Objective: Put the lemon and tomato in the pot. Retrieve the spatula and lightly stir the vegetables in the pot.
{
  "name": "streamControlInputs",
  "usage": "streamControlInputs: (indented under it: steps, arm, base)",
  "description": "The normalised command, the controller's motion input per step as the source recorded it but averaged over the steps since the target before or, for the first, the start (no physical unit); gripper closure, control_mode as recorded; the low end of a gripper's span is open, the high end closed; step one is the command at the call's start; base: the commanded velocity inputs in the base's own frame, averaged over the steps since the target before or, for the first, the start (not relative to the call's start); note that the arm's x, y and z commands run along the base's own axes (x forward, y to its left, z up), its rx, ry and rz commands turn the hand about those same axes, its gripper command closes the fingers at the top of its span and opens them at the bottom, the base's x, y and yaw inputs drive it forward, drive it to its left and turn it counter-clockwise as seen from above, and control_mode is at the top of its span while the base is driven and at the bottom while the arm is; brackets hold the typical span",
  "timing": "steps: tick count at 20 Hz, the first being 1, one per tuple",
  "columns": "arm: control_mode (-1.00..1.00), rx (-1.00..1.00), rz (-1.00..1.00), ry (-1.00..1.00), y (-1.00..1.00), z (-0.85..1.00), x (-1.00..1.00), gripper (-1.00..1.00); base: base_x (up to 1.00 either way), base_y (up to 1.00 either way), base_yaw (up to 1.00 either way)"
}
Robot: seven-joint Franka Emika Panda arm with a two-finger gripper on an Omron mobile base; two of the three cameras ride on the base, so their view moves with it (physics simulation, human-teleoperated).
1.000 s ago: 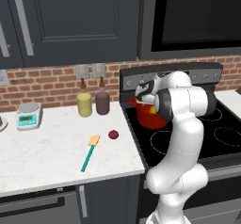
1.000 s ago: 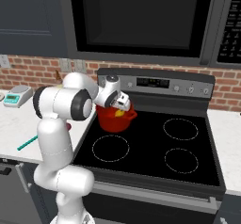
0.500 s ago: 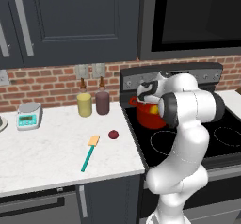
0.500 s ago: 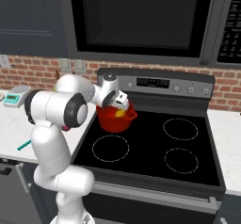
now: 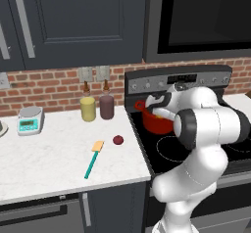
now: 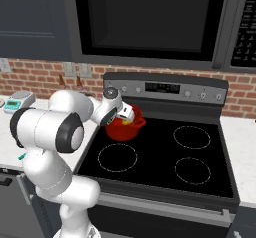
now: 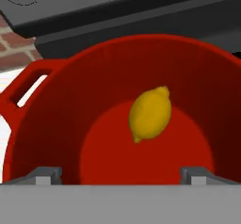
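Lemon (image 7: pixel 149 113) lies on the floor of the red pot (image 7: pixel 56 124), free of the walls, one pointed end toward the rim; a sliver of yellow also shows inside the pot (image 6: pixel 120 129) in the right base view. Pot (image 5: pixel 156 123) sits on the rear left burner of the black stove (image 6: pixel 160 157), close under the control panel. One loop handle (image 7: pixel 26 85) is visible at the pot's left in the hand view.

Gripper (image 7: pixel 120 173) is poised just above the pot opening, fingers (image 7: pixel 44 175) spread wide apart, nothing between them; lemon is clear of both tips. Gripper (image 6: pixel 126 113) is seen at the pot rim from the right base camera.

Tomato (image 5: pixel 117 140) rests on the white counter (image 5: pixel 44 153), left of the stove edge, apart from the pot. Spatula (image 5: pixel 93 159) lies flat just beside the tomato, pale-orange blade nearest it, teal handle running toward the counter's front.

Behind them, by the brick wall: a pale-yellow bottle (image 5: pixel 88 107) and a dark maroon bottle (image 5: pixel 106 104), side by side. A kitchen scale (image 5: pixel 29 120) stands further left.
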Motion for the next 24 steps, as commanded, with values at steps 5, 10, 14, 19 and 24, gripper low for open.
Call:
streamControlInputs:
  steps: [5,10,14,19,24]
  arm:
    - [-1.00,0.00,0.00,-0.17,0.00,0.64,-0.01,-1.00]
    - [-1.00,0.00,0.00,-0.09,0.00,0.71,-0.05,-1.00]
    - [-1.00,0.00,0.00,0.00,0.07,0.24,-0.55,-1.00]
    - [-1.00,0.00,0.00,0.00,0.43,0.00,-0.96,-1.00]
    - [-1.00,0.00,0.00,0.00,0.91,0.06,-0.81,-1.00]
  base:
    - [0.00,0.00,0.00]
    - [0.00,0.00,0.00]
    - [0.00,0.00,0.00]
    - [0.00,0.00,0.00]
    - [0.00,0.00,0.00]
